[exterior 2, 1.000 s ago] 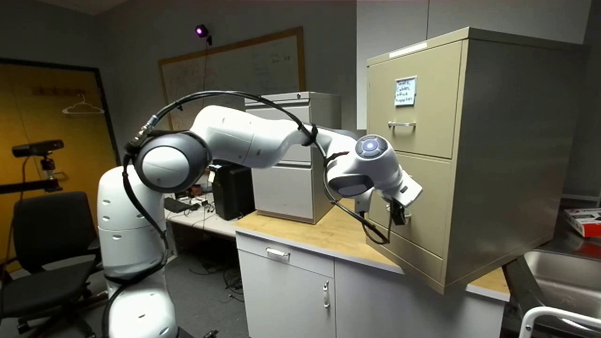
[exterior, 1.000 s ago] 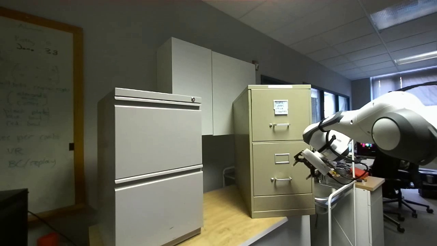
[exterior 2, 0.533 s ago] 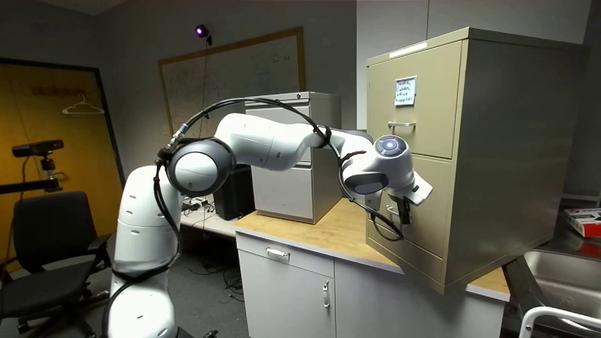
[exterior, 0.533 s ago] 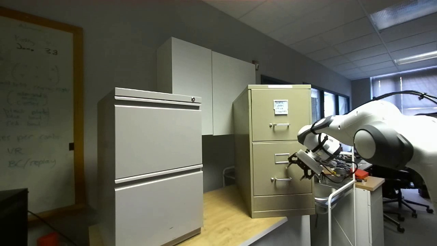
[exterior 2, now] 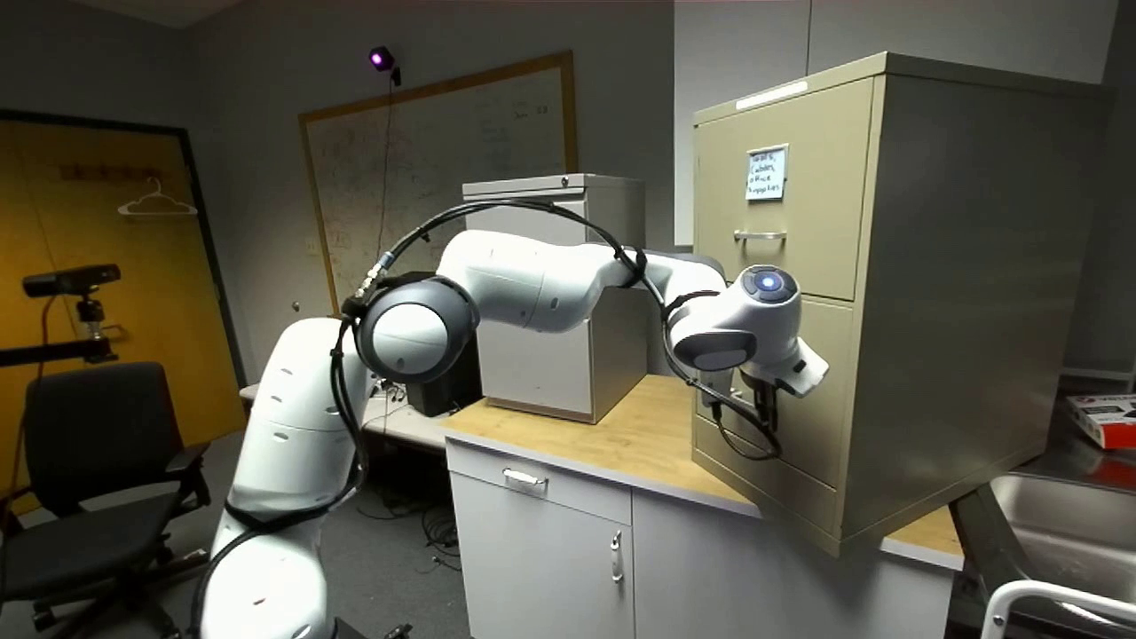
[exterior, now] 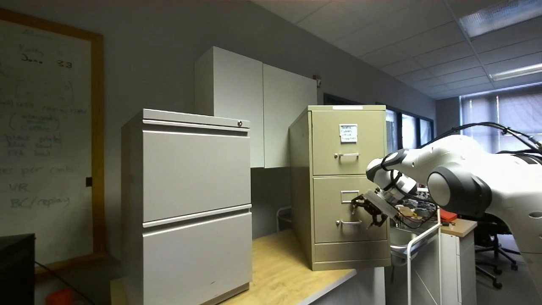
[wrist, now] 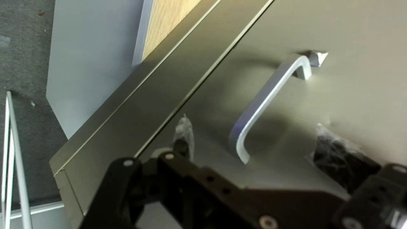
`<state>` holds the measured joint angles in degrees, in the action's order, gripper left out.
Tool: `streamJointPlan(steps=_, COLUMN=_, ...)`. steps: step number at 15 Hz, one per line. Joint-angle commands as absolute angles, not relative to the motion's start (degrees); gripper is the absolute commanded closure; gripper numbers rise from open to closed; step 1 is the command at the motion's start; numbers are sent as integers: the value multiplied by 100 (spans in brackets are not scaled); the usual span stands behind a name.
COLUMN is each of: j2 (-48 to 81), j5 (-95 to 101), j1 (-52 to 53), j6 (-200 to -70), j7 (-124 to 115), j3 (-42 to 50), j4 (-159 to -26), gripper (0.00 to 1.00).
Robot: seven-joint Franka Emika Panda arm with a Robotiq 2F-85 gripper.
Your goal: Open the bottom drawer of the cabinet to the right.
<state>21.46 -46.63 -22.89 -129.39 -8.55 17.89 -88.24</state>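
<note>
The tall beige cabinet (exterior: 302, 186) stands on a wooden counter in both exterior views (exterior 2: 967, 293). Its bottom drawer (exterior: 326, 203) is shut, with its front flush. The drawer's silver handle (exterior: 350, 223) also crosses the wrist view (wrist: 262, 100). My gripper (exterior: 361, 218) is open in front of the bottom drawer, at the right end of this handle. In the wrist view the gripper (wrist: 251, 125) has one wrapped fingertip on each side of the handle's near end, apart from it. In an exterior view the wrist hides part of the handle and the fingers.
A pale grey cabinet (exterior: 197, 178) stands left of the beige one on the counter (exterior: 279, 258). The beige cabinet's upper drawer (exterior: 326, 140) is shut. A white rail (exterior: 410, 271) and a sink (exterior 2: 1065, 524) lie to the right. White cupboards (exterior: 237, 101) hang behind.
My gripper has moved left and slightly down in one exterior view, and right and down in another, coming closer to the bottom drawer's handle. The cabinet and its drawers have not moved.
</note>
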Motion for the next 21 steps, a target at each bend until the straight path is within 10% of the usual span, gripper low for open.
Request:
streamJointPlan(steps=1, j2=2630, j5=-4597, j1=-2415, j6=-12686, j7=-1128, j3=1609, j4=-8219, gripper=0)
streamJointPlan(steps=11, j2=2807, j5=-3754, j1=-2049, j6=-13377, j7=-2297, j3=1750, j4=-8733, gripper=0)
streamJointPlan(steps=12, j2=2769, j5=-3669, j1=-2031, j6=-13436, j7=-2439, j3=1754, j4=-8800, gripper=25)
streamJointPlan(steps=21, j2=2006, j5=-3643, j1=-2021, j6=-13579, j7=-2822, j3=1631, j4=-9568, gripper=83)
